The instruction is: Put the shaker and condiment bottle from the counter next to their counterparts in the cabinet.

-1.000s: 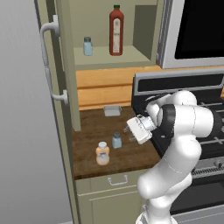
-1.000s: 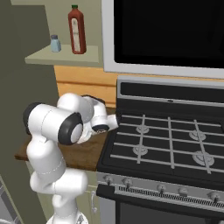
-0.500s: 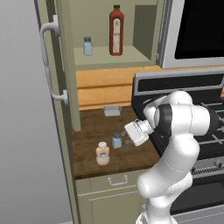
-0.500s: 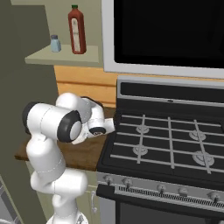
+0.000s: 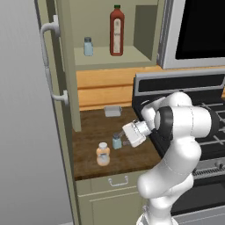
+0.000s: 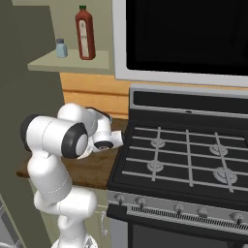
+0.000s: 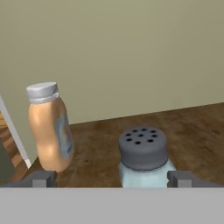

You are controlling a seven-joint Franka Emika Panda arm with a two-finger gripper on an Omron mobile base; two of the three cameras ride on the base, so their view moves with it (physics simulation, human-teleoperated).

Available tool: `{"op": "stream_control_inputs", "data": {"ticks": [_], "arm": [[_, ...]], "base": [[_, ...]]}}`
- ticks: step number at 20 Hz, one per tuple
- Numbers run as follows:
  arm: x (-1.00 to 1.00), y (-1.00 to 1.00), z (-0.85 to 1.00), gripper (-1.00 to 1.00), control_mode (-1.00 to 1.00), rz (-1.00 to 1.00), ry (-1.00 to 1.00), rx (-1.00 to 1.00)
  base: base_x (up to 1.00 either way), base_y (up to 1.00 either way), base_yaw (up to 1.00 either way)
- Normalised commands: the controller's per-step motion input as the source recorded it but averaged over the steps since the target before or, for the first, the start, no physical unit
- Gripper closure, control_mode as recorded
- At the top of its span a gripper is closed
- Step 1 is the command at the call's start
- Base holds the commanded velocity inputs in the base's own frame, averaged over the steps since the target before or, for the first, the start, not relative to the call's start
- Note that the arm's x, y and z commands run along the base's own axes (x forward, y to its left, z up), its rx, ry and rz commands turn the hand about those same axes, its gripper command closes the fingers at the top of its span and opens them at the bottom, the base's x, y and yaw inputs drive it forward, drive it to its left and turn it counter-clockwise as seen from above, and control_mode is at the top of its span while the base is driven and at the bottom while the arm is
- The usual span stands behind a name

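Observation:
The small pale-blue shaker (image 5: 117, 142) with its grey cap stands on the dark wood counter (image 5: 90, 129). Left of it and nearer the front is the squat orange condiment bottle (image 5: 103, 154). My gripper (image 5: 121, 139) reaches in low from the right and is open, right at the shaker. In the hand view the shaker (image 7: 143, 155) sits close between the two fingertips (image 7: 41, 178), nearer the right one, with the condiment bottle (image 7: 48, 127) further off at the left. Up on the cabinet shelf (image 5: 110, 56) stand the second shaker (image 5: 88, 46) and the tall dark-red bottle (image 5: 116, 30).
The cabinet door with its grey bar handle (image 5: 47, 66) hangs open at the left. A small grey box (image 5: 113, 111) lies at the back of the counter. A stove (image 6: 189, 155) adjoins the counter on the right, with a microwave (image 6: 189, 38) above it.
The hand has come down and to the left, from above the counter's right side to the shaker's level. Its fingers are now just short of the shaker. The bottles have not moved.

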Motion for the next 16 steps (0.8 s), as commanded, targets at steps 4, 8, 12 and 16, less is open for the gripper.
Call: {"op": "stream_control_inputs", "data": {"ticks": [4, 8, 12, 16], "arm": [[0.0, 0.0, 0.0, -1.0, -1.0, 0.0, -0.01, -0.01], [-0.05, -0.17, 0.0, -1.0, -1.0, -0.01, -0.09, -0.06], [-0.07, -0.23, 0.0, -1.0, -1.0, -0.01, -0.1, -0.08], [-0.1, -0.1, 0.0, -1.0, -1.0, -0.03, -0.09, -0.06]], "base": [[0.0, 0.0, 0.0], [0.0, 0.0, 0.0], [0.0, 0.0, 0.0], [0.0, 0.0, 0.0]]}}
